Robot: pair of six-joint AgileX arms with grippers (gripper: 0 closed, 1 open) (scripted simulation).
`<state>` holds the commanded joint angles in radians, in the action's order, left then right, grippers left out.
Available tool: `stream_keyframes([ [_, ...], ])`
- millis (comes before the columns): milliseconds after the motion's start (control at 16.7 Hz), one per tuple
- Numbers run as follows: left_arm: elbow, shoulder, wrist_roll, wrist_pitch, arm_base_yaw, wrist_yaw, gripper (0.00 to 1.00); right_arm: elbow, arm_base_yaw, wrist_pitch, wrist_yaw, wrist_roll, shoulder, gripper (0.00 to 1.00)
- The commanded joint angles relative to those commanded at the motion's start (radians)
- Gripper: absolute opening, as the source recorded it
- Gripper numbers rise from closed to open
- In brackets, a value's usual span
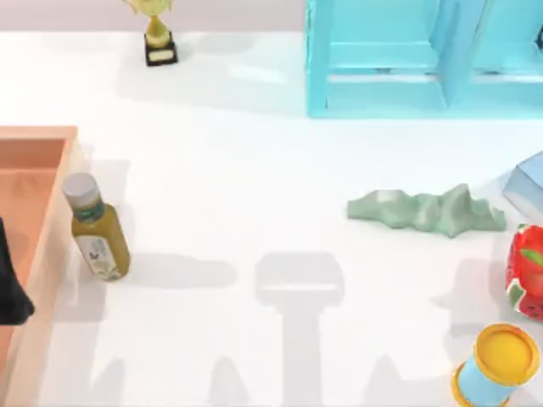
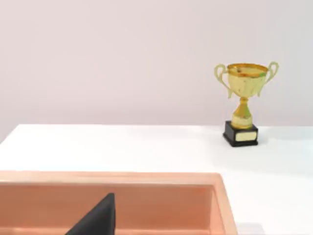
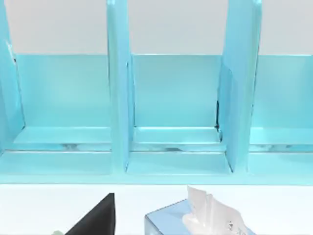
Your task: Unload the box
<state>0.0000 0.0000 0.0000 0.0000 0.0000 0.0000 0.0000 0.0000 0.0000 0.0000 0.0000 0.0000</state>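
**Bottle beside the box, waiting for a grip**

While the box [image 1: 38, 144] sits at the table's [image 1: 254, 186] left edge, the left gripper [image 1: 13, 288] hangs over its floor; I cannot tell how its fingers stand. Just right of the box's wall stands a bottle [image 1: 95, 229], upright. It looks rigid, smooth, probably slippery and tippy: best gripped around the body, below the cap. The right gripper [image 3: 95, 218] sits far right of the box, fingers unclear.

Left gripper [image 1: 13, 292] at table's left edge
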Motion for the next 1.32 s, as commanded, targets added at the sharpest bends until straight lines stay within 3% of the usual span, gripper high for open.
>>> stream_keyframes([
  [240, 0.03, 0.033, 0.013, -0.03, 0.01, -0.001, 1.0, 0.0, 0.0, 0.0, 0.0, 0.0, 0.0, 1.0],
  [480, 0.197, 0.224, 0.07, -0.196, 0.063, -0.003, 1.0, 0.0, 0.0, 0.0, 0.0, 0.0, 0.0, 1.0],
  [1020, 0.833, 1.101, 0.238, -0.815, 0.252, -0.005, 1.0, 0.0, 0.0, 0.0, 0.0, 0.0, 0.0, 1.0],
  [1320, 1.103, 1.45, 0.325, -1.084, 0.323, -0.004, 1.0, 0.0, 0.0, 0.0, 0.0, 0.0, 0.0, 1.0],
])
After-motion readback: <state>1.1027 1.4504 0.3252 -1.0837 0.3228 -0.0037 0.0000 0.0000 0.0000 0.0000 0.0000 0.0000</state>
